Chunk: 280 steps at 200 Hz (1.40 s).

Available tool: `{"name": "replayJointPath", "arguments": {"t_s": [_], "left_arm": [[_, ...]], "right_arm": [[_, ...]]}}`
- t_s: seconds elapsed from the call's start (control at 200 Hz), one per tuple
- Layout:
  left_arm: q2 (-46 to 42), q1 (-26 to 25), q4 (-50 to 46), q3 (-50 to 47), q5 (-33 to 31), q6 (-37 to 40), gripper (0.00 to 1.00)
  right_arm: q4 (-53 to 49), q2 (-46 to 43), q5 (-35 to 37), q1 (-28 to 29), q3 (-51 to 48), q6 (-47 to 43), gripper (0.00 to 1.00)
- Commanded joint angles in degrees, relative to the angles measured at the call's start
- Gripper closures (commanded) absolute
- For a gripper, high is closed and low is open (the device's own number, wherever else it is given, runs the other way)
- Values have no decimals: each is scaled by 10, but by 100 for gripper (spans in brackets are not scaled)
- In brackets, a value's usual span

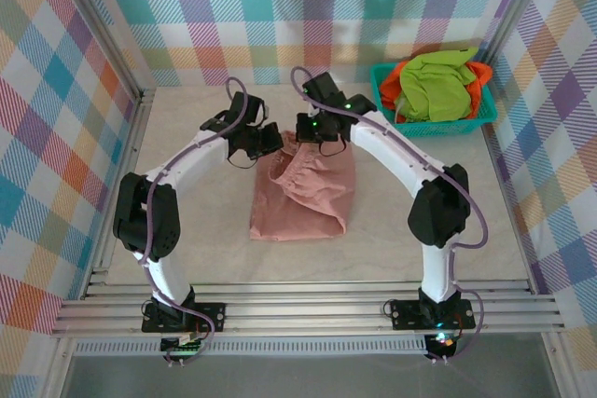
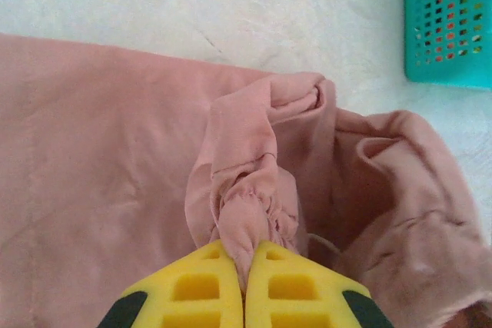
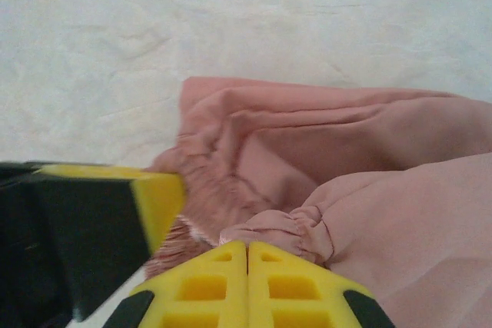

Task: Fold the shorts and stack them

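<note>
The dusty pink shorts (image 1: 303, 198) lie in the middle of the table, waist toward the far side. My left gripper (image 1: 269, 142) is at the waist, my right gripper (image 1: 315, 130) close beside it. In the left wrist view the left gripper (image 2: 244, 255) is shut on a bunched piece of the pink shorts (image 2: 100, 159) at the gathered waistband. In the right wrist view the right gripper (image 3: 247, 247) is shut on a fold of the pink shorts (image 3: 400, 220) at the waistband. Lime green shorts (image 1: 437, 86) and orange shorts (image 1: 480, 75) sit in the basket.
A teal plastic basket (image 1: 438, 126) stands at the far right corner; its wall (image 2: 450, 21) appears in the left wrist view. The left gripper's yellow finger (image 3: 157, 197) is close beside the right gripper. Checked walls enclose the table.
</note>
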Motion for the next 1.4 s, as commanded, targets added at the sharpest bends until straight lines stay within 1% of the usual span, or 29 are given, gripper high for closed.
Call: {"name": "replayJointPath", "arguments": {"t_s": [0.0,0.17,0.35,0.49,0.535,0.575,0.62,0.64,0.685,0.715,0.765,0.8,0.83,0.895,0.96,1.05,1.085,1.14,1.2,1.275,1.335,1.395], "left_arm": [[-5,12,-12,18,41,29,100],[7,40,-16,9,95,41,97],[20,79,-27,-17,129,46,93],[44,104,-24,-35,147,51,86],[52,109,-17,-43,151,52,81],[59,114,-7,-52,152,51,73],[59,120,6,-63,147,49,67],[56,124,11,-68,143,48,62],[45,137,14,-79,128,45,47],[32,148,17,-88,113,42,39],[1,173,26,-110,95,32,30],[-25,191,34,-129,82,20,25],[-50,212,40,-149,72,9,23],[-108,245,56,-196,60,-18,21],[-170,256,79,-245,57,-36,19],[-244,241,95,-300,70,-58,18],[-269,231,116,-316,75,-64,18],[-304,209,107,-334,70,-65,18],[-329,183,104,-346,68,-67,17],[-337,153,79,-351,72,-66,17],[-329,134,79,-355,74,-66,17],[-310,114,88,-355,72,-71,19]], "right_arm": [[19,12,-17,18,15,-6,100],[43,33,-26,31,21,18,100],[59,76,-50,44,46,41,100],[78,111,-63,52,58,70,100],[89,123,-72,53,60,82,100],[101,133,-81,55,62,93,100],[117,144,-89,59,63,106,100],[125,148,-93,60,63,113,100],[146,159,-103,64,63,129,100],[158,169,-110,66,65,142,96],[176,184,-125,70,70,161,90],[184,196,-135,71,79,171,83],[186,209,-143,72,90,180,78],[187,231,-157,72,114,192,70],[185,246,-165,72,140,193,58],[169,256,-172,71,175,184,46],[162,255,-173,69,183,181,42],[150,243,-175,61,188,177,39],[150,213,-173,50,169,170,35],[159,160,-161,31,127,157,30],[162,115,-153,16,92,144,26],[161,70,-146,-1,53,128,25]]}}
